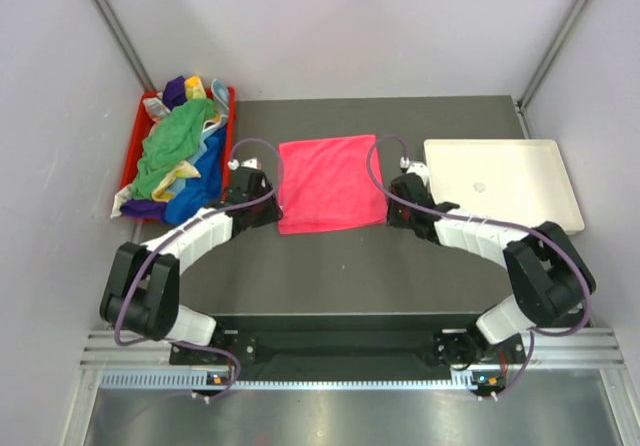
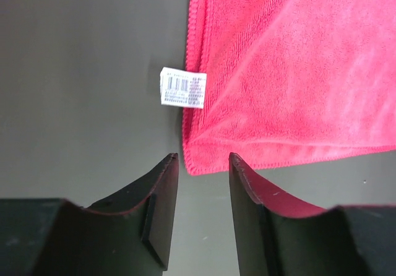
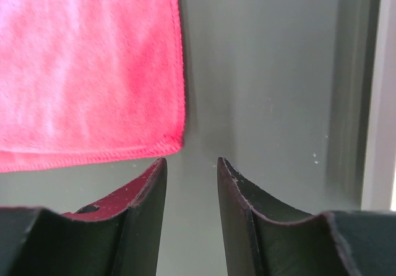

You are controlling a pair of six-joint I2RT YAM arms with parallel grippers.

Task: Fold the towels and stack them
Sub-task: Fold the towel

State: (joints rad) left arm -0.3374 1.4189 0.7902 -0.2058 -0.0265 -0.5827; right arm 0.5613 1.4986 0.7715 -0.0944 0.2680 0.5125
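left gripper (image 2: 203,158) and right gripper (image 3: 192,161) are sitting by the near corners of the pink towel (image 1: 328,181), jaws spread and empty, ready to fold it.

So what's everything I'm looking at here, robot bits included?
pink towel: one, bright pink, lying flat at the middle of the table
label: one, white with a barcode, sticking out from the pink towel's left edge
heaped towels: several, too tangled to count; green, blue, purple, yellow and white; in the red bin
red bin: one, red, far left of the table
white tray: one, white, far right of the table, nothing in it
table: one, dark grey
left gripper: one, black, jaws apart at the pink towel's near left corner
right gripper: one, black, jaws apart just off the pink towel's near right corner
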